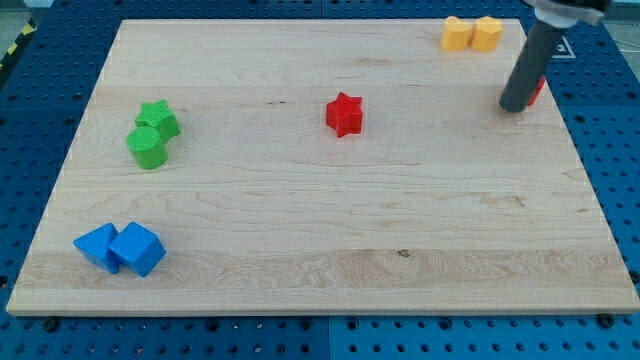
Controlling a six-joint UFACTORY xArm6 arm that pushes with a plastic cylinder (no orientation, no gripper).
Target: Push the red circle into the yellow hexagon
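- The red circle [538, 90] looked like a small, light, rigid block that would slide easily on the smooth wooden board [300, 230]; being round, it could roll off a push that was not aimed through its middle.
- There was nothing to pinch with: the arm ended in a plain dark rod, no jaws to spread or press, so pushing on the side facing away from the target seemed the only way.
- My tip [515, 107] stood at the view's upper right, touching or just beside the circle, which peeked out behind it on the view's right, mostly hidden.
- The yellow hexagon [487, 34] sat above the tip toward the view's top, touching a second yellow block [457, 35].
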